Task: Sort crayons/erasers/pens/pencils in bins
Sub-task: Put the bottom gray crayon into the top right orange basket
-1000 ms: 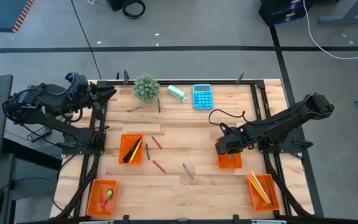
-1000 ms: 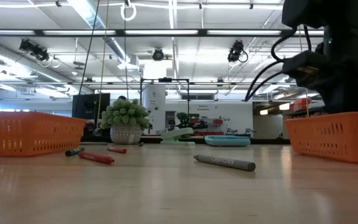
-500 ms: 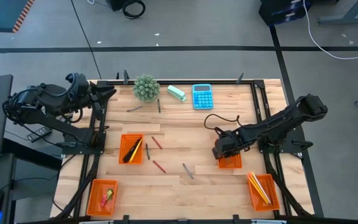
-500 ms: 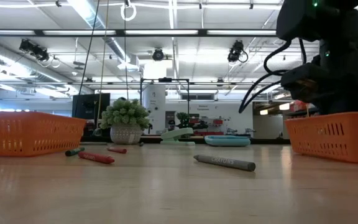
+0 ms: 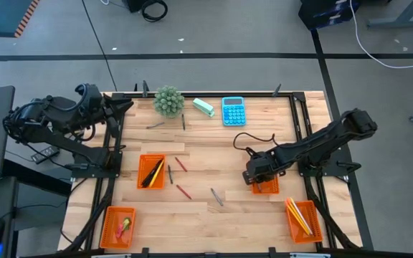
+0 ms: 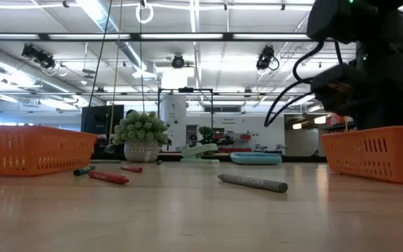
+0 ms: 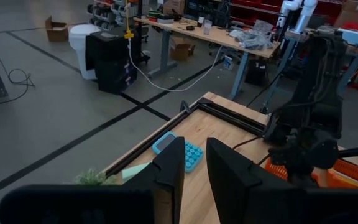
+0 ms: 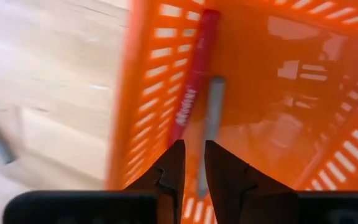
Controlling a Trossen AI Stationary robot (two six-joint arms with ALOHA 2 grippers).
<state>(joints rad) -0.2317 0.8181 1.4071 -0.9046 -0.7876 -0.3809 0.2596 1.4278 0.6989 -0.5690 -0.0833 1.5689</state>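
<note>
I see my right tool (image 5: pixel 253 175) over the left part of the small orange mesh bin (image 5: pixel 267 186) at the right-middle of the wooden worktop (image 5: pixel 206 161), its fingers (image 8: pixel 170 168) set narrow with nothing between them. Inside that bin lie 2 crayons, a red one (image 8: pixel 194 78) against the wall and a grey one (image 8: pixel 212 118) beside it. The left tool (image 5: pixel 124 109) waits at the far-left corner of the worktop, its fingers (image 7: pixel 174 162) narrowly parted and empty. A loose grey crayon (image 5: pixel 216 196) lies on the bare wood between the bins, with 2 red crayons (image 5: pixel 183 191) near the orange bin of pens (image 5: pixel 151 172). Yellow pencils fill the near-right orange bin (image 5: pixel 303 219), and small erasers sit in the near-left one (image 5: pixel 117 226).
</note>
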